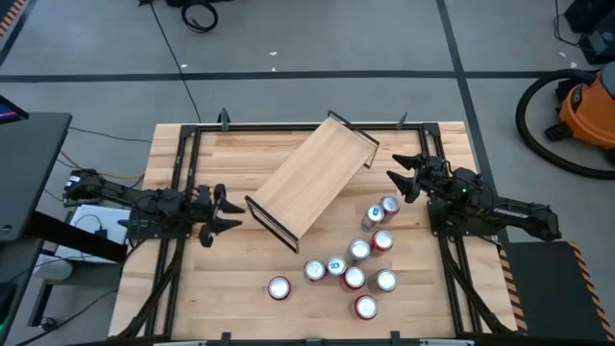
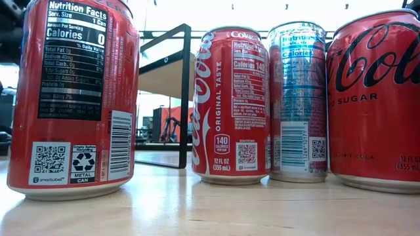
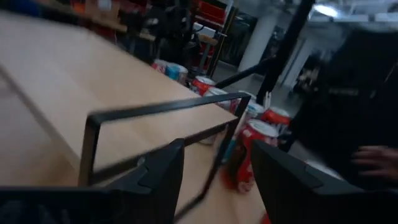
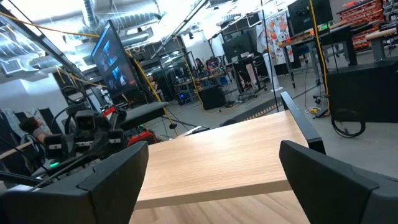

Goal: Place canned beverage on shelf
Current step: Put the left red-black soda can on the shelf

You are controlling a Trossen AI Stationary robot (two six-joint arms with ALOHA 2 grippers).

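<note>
Left gripper [image 1: 227, 213] at left side of slatted table [image 1: 221, 288], fingers half open, holding nothing, pointing toward shelf [image 1: 312, 178]. In left wrist view same gripper [image 3: 211, 177] half open, black end frame [image 3: 161, 134] of shelf just ahead of fingertips, not touching. Red cans [image 3: 258, 134] beyond that frame, farther from left gripper.

Right gripper [image 1: 404, 176] at right side of table, wide, empty, tips aimed at shelf's far end. Right wrist view: gripper [image 4: 214, 171] fingers well apart, light-wood plank [image 4: 230, 155] straight ahead between them, apart from both.

Shelf lying diagonally on table between both grippers, one black-framed short end near left gripper, other end [image 1: 353, 131] near right gripper, nothing on plank.

Cluster of cans [image 1: 354, 255] standing upright on table, nearer front edge than either gripper, closer to right gripper; one can [image 1: 388, 206] just below right gripper, one can [image 1: 279, 287] apart from cluster, on left gripper's side. None touched by either gripper.

Low view: four cans close up, red Coke can [image 2: 230, 105] and silver-blue can [image 2: 298, 101] side by side, shelf frame [image 2: 186, 95] behind them.
</note>
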